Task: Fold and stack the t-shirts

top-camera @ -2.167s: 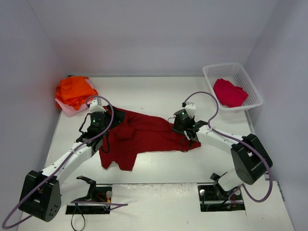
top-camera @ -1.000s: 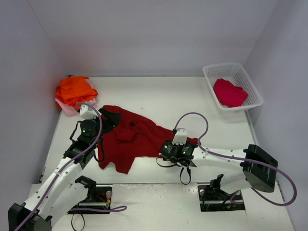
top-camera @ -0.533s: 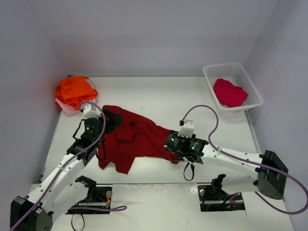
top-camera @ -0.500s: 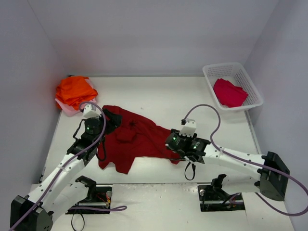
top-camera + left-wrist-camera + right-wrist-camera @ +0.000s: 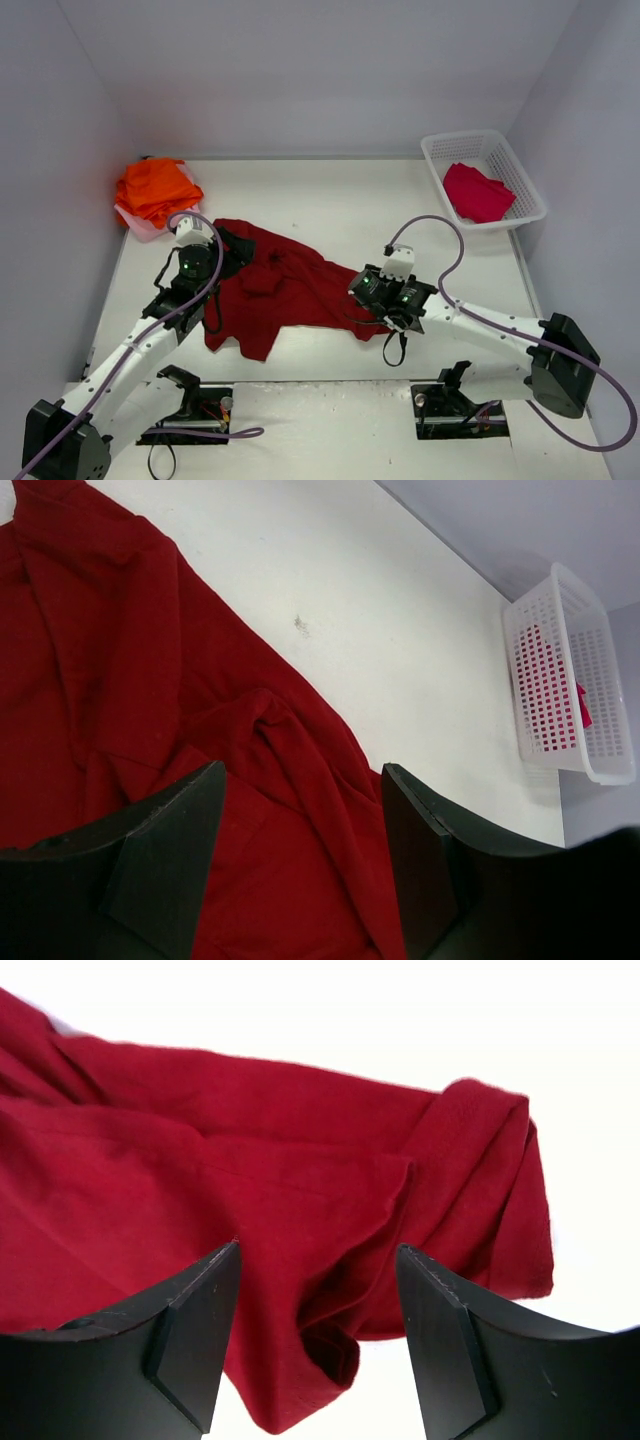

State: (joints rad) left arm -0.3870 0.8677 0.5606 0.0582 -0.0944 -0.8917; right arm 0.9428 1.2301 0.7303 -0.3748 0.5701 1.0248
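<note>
While the white table carries everything, the largest thing on it is the dark red t-shirt, lying rumpled across the near-left middle with ridges and a turned-over edge. I judge it needs flattening before any fold. The two arms sit at opposite ends of it, probably so they can draw it out between them. The left gripper hovers over the shirt's far-left part and the right gripper over its doubled-up right end. On both, the jaws are spread with cloth showing below the gap, and neither pinches anything that I can see. The white lattice basket stands in the far right corner, well apart, and holds the crimson t-shirt, seemingly waiting its turn. At the far left edge the orange t-shirts are heaped on a pale pink t-shirt, likely the growing stack. No brand, label or writing can be read anywhere.
</note>
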